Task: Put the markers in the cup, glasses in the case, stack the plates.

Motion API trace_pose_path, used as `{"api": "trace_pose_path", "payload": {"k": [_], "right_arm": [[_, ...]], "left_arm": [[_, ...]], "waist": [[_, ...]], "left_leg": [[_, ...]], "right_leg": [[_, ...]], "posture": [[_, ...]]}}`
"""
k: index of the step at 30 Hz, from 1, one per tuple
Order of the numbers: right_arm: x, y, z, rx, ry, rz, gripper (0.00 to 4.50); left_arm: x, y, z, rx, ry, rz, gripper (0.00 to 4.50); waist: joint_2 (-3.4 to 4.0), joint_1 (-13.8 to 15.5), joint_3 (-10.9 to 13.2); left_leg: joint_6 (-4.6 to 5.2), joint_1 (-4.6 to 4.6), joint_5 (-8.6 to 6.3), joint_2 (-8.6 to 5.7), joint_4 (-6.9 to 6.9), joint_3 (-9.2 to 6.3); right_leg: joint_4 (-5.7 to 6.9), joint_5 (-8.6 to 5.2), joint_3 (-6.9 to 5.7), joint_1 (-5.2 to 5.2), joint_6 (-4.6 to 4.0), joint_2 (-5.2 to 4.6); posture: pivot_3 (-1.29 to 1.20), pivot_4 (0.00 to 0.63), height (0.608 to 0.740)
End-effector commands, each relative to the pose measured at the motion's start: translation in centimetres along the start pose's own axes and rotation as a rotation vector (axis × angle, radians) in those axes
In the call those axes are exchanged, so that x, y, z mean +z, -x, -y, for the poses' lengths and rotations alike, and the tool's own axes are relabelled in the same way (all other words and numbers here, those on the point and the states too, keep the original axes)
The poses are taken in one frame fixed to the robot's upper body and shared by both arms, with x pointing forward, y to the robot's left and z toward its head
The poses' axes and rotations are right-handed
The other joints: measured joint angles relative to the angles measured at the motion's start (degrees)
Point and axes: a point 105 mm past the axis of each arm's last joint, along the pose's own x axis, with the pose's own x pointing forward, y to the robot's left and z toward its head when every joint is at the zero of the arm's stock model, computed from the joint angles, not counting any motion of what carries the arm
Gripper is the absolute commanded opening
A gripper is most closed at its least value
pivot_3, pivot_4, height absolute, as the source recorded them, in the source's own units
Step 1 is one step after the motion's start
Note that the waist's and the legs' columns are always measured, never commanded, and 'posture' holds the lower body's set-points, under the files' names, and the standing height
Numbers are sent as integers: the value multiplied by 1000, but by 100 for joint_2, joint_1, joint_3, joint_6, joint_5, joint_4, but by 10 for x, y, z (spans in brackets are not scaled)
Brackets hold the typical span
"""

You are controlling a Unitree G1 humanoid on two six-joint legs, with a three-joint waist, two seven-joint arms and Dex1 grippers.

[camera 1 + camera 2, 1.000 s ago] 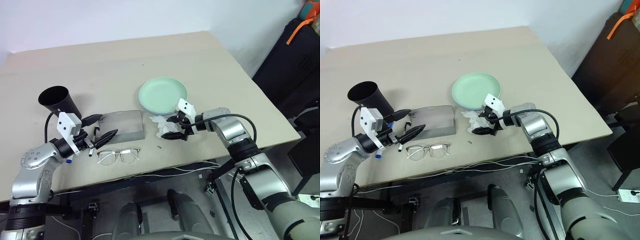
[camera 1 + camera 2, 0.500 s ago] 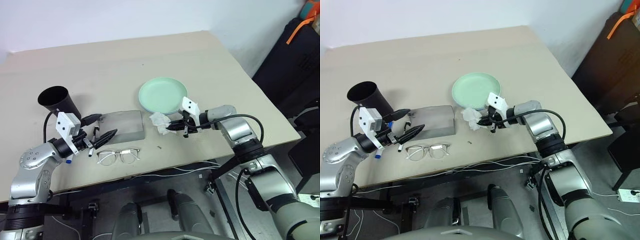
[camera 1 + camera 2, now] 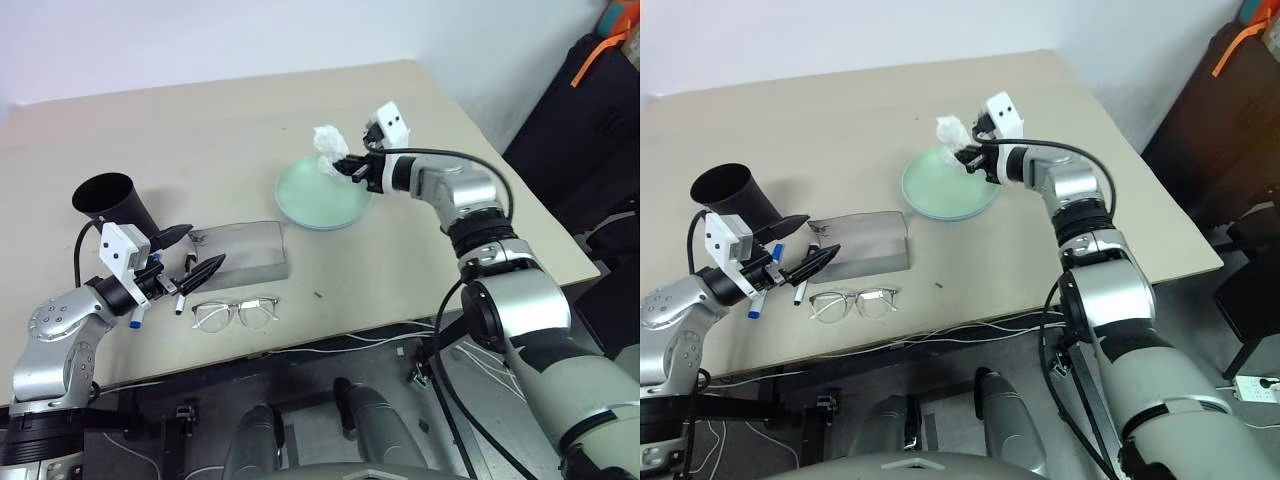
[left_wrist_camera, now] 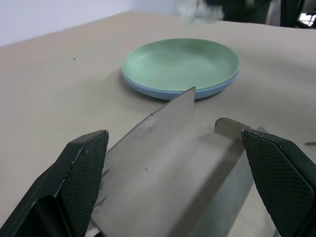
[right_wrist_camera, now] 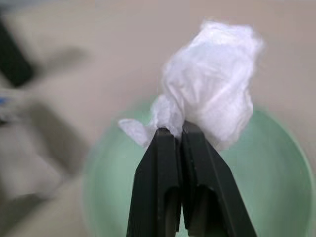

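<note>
White crumpled tissue (image 3: 327,140) pinched in closed right end effector (image 3: 349,166), held above stacked plates (image 3: 322,197) on tabletop (image 3: 240,120). Left end effector (image 3: 198,258) spread wide, empty, at grey case (image 3: 243,252); markers (image 3: 183,290), glasses (image 3: 236,312), cup (image 3: 110,203) nearby.

My head pair looks down over the worktop (image 3: 200,130); both wrist cameras sit close, sharing the stacked plates (image 4: 180,66).

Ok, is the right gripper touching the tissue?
Touching. The right wrist view shows the right gripper shut on the crumpled white tissue, pinching its lower edge.
</note>
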Motion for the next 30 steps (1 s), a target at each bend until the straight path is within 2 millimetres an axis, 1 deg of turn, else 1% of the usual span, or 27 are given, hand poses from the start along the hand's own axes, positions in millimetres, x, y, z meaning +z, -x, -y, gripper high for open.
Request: {"api": "trace_pose_path", "payload": {"k": [1, 2, 5, 7, 11, 13, 15, 17, 18, 19, 20, 22, 27, 28, 30], "right_arm": [[8, -7, 6, -103, 16, -4, 470], [6, -9, 7, -121, 16, -14, 636], [2, -11, 6, -134, 16, -43, 1654], [4, -12, 3, -109, 30, -41, 2371], [21, -9, 3, -99, 47, 9, 3758], [34, -7, -3, -40, 66, 42, 4460], [44, -6, -16, 68, 29, 58, 4460], [52, -4, -45, 274, -8, 42, 4460], [53, -2, -56, 356, -6, 32, 4460], [52, 1, -73, 463, -3, 12, 4460], [51, 4, -88, 554, -13, -7, 4460], [46, 9, -112, 671, -27, -45, 4460], [23, 13, -153, 817, 11, -160, 4460], [19, 14, -162, 853, 3, -184, 4460], [17, 16, -173, 904, -13, -216, 4460]], "left_arm": [[12, 5, -3, 17, -46, 22, 4500], [12, 5, -3, 18, -47, 22, 4500], [12, 7, -3, 24, -48, 20, 4500], [11, 9, -2, 28, -48, 18, 4500], [10, 13, -1, 34, -44, 12, 4500], [10, 14, -1, 41, -42, 9, 4500], [10, 16, -1, 48, -42, 6, 4500], [10, 19, -3, 56, -41, 3, 4500], [11, 21, -3, 59, -41, 1, 4500], [10, 23, -5, 65, -42, -2, 4500], [10, 25, -6, 71, -44, -7, 4500], [11, 30, -10, 85, -48, -16, 4500], [10, 41, -14, 92, -51, -43, 4500], [9, 44, -15, 93, -50, -50, 4500], [9, 48, -17, 100, -50, -61, 4500]], "waist": [[0, 10, 0], [0, 15, 0], [1, 24, 0], [1, 26, 0], [1, 18, 0], [1, 15, 1], [2, 14, 1], [3, 10, 2], [4, 10, 2], [4, 19, 2], [4, 23, 2], [3, 43, 2], [3, 56, 2], [3, 47, 2], [4, 39, 2]], "left_leg": [[0, -6, 0, 0, 0, 1], [1, -8, 0, 0, -1, 3], [1, -8, 0, 0, -2, 6], [1, -5, 1, 0, 0, 6], [1, 6, 1, 0, 2, 2], [1, 8, 1, 1, 2, 0], [1, 8, 1, 2, 1, -1], [1, 7, 1, 2, 1, 0], [1, 7, 1, 4, 1, 0], [1, 7, 1, 5, 1, 0], [1, 7, 1, 6, 1, -1], [1, 7, 1, 9, 1, -1], [0, 10, 0, 9, 6, -4], [-1, 10, -1, 8, 8, -3], [-4, 9, -2, 8, 10, -1]], "right_leg": [[0, 0, 1, -5, 0, 0], [0, 0, 3, -8, 0, 0], [1, 0, 5, -10, 1, 0], [2, 0, 6, -8, 2, 0], [11, 0, 5, -2, 2, 1], [13, 0, 5, -2, 2, 3], [14, 0, 4, -2, 2, 4], [15, 0, 5, -3, 2, 6], [16, 0, 5, -4, 2, 7], [19, 0, 5, -5, 2, 9], [22, -1, 5, -7, 2, 11], [31, -1, 5, -13, 2, 13], [39, -3, 2, -13, -1, 12], [39, -2, 2, -13, -1, 10], [39, 0, 2, -15, -4, 6]], "posture": [[0, 150, 733], [0, 150, 733], [0, 150, 733], [0, 150, 733], [0, 150, 733], [0, 150, 733], [0, 150, 733], [0, 150, 733], [0, 150, 733], [0, 150, 733], [0, 150, 733], [0, 150, 733], [0, 150, 733], [0, 150, 733], [0, 150, 733]]}}
